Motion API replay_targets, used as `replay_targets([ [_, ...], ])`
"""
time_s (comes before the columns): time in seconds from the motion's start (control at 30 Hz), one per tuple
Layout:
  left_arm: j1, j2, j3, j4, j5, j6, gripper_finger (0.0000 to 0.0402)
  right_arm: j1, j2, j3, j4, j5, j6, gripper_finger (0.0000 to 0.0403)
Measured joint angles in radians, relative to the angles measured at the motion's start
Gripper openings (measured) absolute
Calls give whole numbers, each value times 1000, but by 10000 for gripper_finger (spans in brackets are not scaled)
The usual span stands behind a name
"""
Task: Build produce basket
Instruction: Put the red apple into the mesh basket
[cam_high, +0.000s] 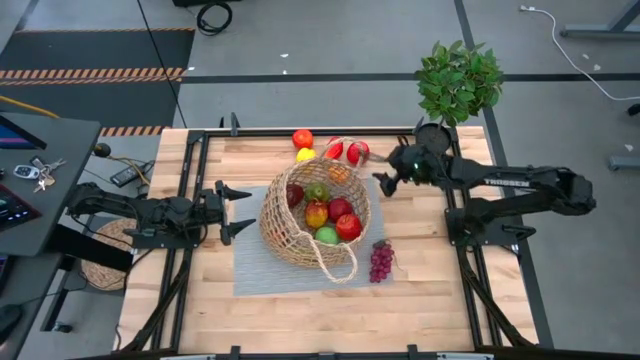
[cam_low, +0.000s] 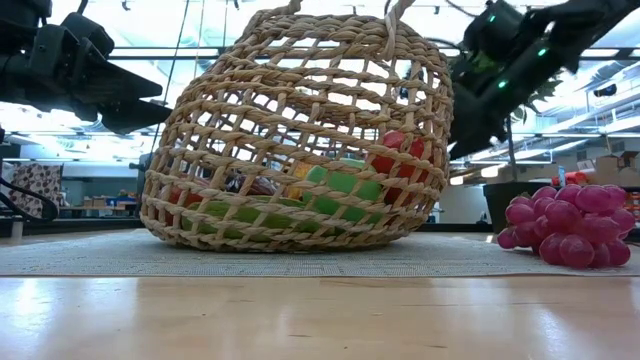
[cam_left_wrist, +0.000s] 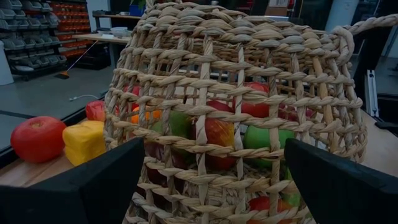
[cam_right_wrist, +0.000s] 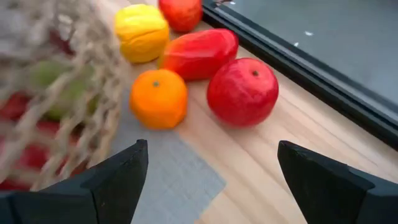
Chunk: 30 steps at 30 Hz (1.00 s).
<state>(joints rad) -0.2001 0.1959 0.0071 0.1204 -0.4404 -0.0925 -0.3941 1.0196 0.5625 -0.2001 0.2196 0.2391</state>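
The tan wicker basket (cam_high: 315, 210) sits on a grey mat (cam_high: 250, 270) at the table's middle, with several pieces of produce inside (cam_high: 335, 215). My left gripper (cam_high: 250, 210) stands open just left of the basket, level and pointing at its wall (cam_left_wrist: 236, 93). My right gripper (cam_high: 382, 184) hangs open above the basket's far right side, slanting down toward loose produce on the table: an orange (cam_right_wrist: 158, 98), a long red piece (cam_right_wrist: 199, 53) and a round red fruit (cam_right_wrist: 242, 91). A yellow piece (cam_right_wrist: 142, 32) and a red one (cam_high: 302, 138) lie farther off. Purple grapes (cam_high: 381, 260) lie on the mat's right edge.
A potted green plant (cam_high: 458, 80) stands at the table's far right corner, behind my right arm. A flat round woven mat (cam_high: 105, 255) lies beyond the table's left edge. Black frame rails (cam_high: 190, 180) run along the table's sides. Bare wood shows at the near edge (cam_high: 320, 310).
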Motion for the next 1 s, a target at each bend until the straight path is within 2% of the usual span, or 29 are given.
replay_targets([
  [0.23,0,0,0,0,0,0,394,-211,172,12,159,-187,-64,360],
  [0.37,0,0,0,0,0,0,394,-277,286,73,169,-202,-141,364],
  [0.6,0,0,0,0,0,0,394,-308,449,238,153,-212,-257,396],
  [0.8,0,0,0,0,0,0,394,-308,562,392,84,-265,-285,399],
  [1.0,0,0,0,0,0,0,394,-295,670,452,68,-290,-288,399],
])
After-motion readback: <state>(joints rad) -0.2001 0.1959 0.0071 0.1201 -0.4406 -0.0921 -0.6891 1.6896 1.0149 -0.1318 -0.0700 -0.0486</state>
